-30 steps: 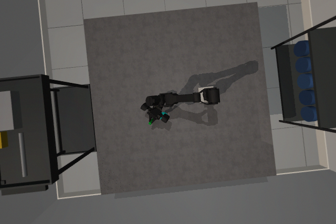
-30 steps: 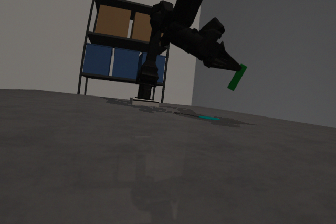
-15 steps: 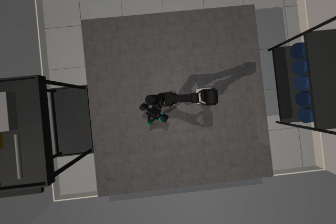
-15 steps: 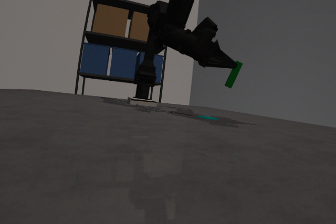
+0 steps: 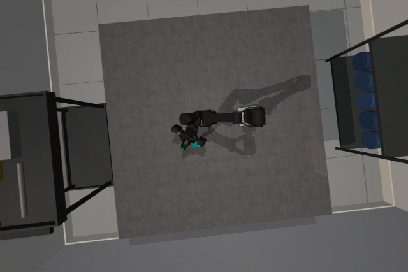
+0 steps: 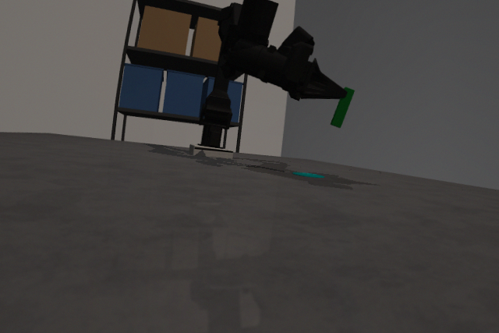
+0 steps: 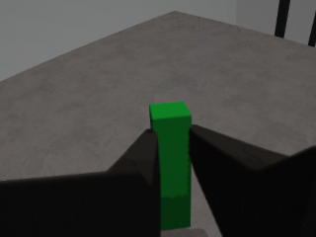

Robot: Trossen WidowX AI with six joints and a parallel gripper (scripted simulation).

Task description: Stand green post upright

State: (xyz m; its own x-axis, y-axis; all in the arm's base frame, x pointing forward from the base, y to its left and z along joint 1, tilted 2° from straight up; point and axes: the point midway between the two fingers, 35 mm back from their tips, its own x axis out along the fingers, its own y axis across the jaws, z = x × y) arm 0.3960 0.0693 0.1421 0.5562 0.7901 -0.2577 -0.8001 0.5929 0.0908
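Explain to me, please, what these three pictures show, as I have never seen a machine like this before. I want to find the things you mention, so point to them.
The machine is a single black robot arm on a pale base plate (image 6: 225,154), ending in a two-fingered black gripper (image 6: 345,93) (image 7: 170,136). The top picture looks down from overhead, the exterior one looks across from near surface height, and the wrist one looks out along the fingers.

A flat cyan circle (image 5: 195,144) (image 6: 308,175) lies on the grey mottled surface (image 5: 148,65) (image 6: 161,240) (image 7: 99,84); the top view shows it partly covered by the arm. The gripper is closed on a green rectangular post (image 5: 182,148) (image 6: 342,108) (image 7: 174,168), pinched near its upper end. The post hangs in the air, somewhat tilted, and is not yet standing in the circle.
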